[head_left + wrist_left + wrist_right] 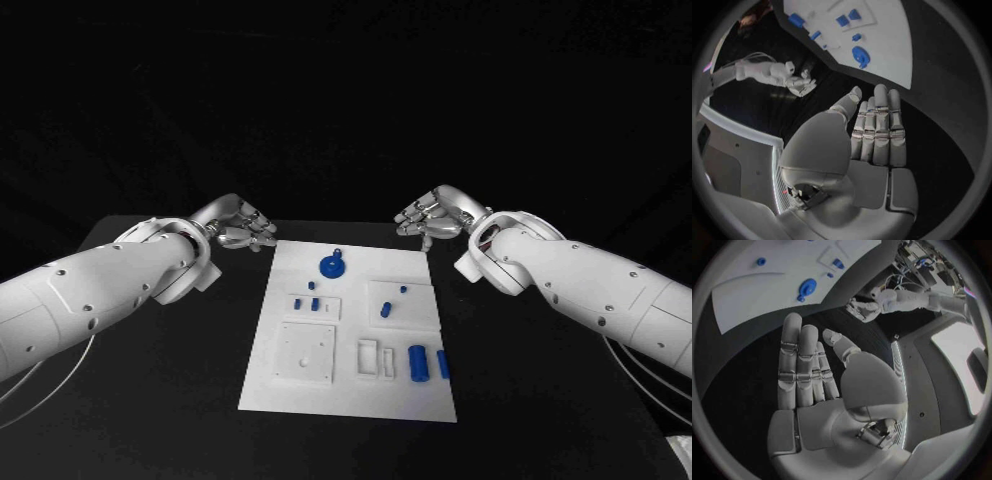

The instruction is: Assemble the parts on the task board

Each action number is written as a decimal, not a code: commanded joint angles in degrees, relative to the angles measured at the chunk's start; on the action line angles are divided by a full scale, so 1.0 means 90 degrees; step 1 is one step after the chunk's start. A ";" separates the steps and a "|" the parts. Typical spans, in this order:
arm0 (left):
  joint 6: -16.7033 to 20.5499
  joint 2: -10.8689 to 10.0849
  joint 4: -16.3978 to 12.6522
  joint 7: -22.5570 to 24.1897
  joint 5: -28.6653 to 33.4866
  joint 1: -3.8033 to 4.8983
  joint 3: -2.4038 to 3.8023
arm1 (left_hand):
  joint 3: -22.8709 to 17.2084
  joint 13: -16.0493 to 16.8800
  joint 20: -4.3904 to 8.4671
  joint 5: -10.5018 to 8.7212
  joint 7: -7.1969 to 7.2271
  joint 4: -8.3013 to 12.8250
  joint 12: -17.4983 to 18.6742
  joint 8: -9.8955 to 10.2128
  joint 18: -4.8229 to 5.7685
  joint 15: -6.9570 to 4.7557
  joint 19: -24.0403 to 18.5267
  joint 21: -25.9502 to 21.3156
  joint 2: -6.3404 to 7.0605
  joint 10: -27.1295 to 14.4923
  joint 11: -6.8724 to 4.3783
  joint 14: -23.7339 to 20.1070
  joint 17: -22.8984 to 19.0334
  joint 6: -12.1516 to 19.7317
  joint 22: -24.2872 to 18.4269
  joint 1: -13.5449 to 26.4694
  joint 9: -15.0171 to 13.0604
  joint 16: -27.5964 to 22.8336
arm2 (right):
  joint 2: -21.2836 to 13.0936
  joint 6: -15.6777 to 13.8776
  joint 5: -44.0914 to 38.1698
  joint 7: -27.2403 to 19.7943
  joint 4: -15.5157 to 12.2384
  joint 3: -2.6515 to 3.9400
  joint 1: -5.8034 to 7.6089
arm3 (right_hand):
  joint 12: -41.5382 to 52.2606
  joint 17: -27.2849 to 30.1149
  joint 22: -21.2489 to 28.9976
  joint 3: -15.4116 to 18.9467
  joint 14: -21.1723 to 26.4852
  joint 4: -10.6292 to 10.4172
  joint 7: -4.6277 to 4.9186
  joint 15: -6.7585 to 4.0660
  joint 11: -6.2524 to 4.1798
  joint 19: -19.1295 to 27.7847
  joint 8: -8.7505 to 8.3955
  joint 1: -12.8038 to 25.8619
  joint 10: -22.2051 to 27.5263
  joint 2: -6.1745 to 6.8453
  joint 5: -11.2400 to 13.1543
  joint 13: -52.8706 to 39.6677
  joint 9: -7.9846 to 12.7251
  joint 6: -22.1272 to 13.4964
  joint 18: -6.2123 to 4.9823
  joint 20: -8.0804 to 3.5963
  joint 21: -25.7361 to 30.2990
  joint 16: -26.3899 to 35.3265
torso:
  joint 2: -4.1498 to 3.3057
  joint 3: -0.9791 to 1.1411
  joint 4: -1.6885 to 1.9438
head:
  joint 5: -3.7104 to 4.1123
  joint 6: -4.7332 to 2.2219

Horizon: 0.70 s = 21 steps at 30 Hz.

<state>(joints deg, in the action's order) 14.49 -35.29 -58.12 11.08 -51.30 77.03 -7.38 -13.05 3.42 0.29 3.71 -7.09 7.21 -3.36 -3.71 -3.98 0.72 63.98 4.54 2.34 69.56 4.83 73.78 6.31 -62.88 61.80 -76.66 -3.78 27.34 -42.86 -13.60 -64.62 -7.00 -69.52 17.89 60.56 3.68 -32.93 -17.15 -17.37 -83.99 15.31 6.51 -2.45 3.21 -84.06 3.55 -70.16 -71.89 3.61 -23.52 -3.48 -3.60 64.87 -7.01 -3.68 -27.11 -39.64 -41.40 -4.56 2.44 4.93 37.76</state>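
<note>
Head view shows the white board (351, 395) lying in the middle of the black table (144, 420), with small blue parts (420, 362) scattered over it. Beyond its far corners, the left robot hand (240, 228) and right robot hand (434, 215) hover apart, fingers straight, holding nothing.
</note>
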 commanded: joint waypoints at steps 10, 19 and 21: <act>0.0015 -0.0814 -0.1329 0.0388 0.3115 0.0015 0.0033 | 0.0724 -0.0005 -0.0644 0.0000 0.0021 -0.0160 -0.0006 0.0007 0.0000 0.0624 -0.0731 -0.0106 -0.0117 -0.0729 0.0235 -0.0669 -0.0217 0.0241 -0.3273 -0.0172 0.0005 -0.2630 | 0.0017 0.0535 -0.3218 0.1356 -0.0003 -0.0047 -0.0209 | -0.0031 -0.0606 -0.0403 -0.0072 0.0112 -0.0102 -0.0015 0.0123 0.0160 -0.0178 -0.0002 0.0010 0.0659 0.0315 0.0586 0.0012 0.0004 -0.0109 -0.0107 0.0088 -0.0431 -0.0546 | 0.0203 -0.0052 0.0141 | 0.0259 0.0102; 0.0167 -0.1116 -0.1919 0.0523 0.3459 -0.0007 0.0030 | 0.0923 -0.0006 -0.0760 0.0038 -0.0034 -0.0109 -0.0004 0.0007 -0.0117 0.0725 -0.0440 -0.0065 -0.0189 -0.0806 0.0313 -0.0927 -0.0242 0.0247 -0.5007 -0.0245 0.0005 -0.2631 | 0.0069 0.0576 -0.3768 0.1702 -0.0116 -0.0284 -0.0320 | -0.0033 -0.0602 -0.0550 0.0120 0.0138 -0.0503 -0.0011 0.0186 0.0211 -0.0151 -0.0002 -0.0415 0.0859 0.0485 0.0829 0.0015 0.0006 -0.0229 -0.0210 0.0184 -0.0400 -0.0592 | 0.0263 -0.0089 0.0206 | 0.0295 0.0118; 0.0172 -0.1140 -0.1986 0.0553 0.3498 -0.0011 0.0029 | 0.0897 -0.0006 -0.0727 0.0052 -0.0083 -0.0090 -0.0004 0.0009 -0.0102 0.0701 -0.0353 -0.0068 -0.0205 -0.0768 0.0330 -0.0849 -0.0254 0.0235 -0.5130 -0.0260 0.0007 -0.2641 | 0.0078 0.0582 -0.3803 0.1725 -0.0122 -0.0340 -0.0333 | -0.0034 -0.0590 -0.0576 -0.0040 0.0137 -0.0543 -0.0003 0.0178 0.0207 -0.0147 0.0008 -0.0401 0.0853 0.0552 0.0889 0.0015 0.0002 -0.0239 -0.0210 0.0178 -0.0382 -0.0580 | 0.0257 -0.0086 0.0206 | 0.0304 0.0119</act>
<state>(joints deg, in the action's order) 15.15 -45.49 -75.40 14.16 -22.95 76.93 -7.17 -4.96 3.40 -6.31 3.98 -7.56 6.20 -3.36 -3.71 -4.47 7.07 60.48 3.85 0.45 62.67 7.51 65.84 4.06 -60.68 16.08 -78.55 -3.78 3.72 -42.21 -9.55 -94.88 6.18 -70.50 14.93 57.66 3.68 -38.35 -22.28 -17.36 -82.89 10.42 6.45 -1.12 5.12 -84.02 3.54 -73.63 -63.88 8.30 -15.71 -3.39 -3.60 62.95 -8.44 -2.22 -30.73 -44.83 -39.15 -5.27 4.13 7.57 38.81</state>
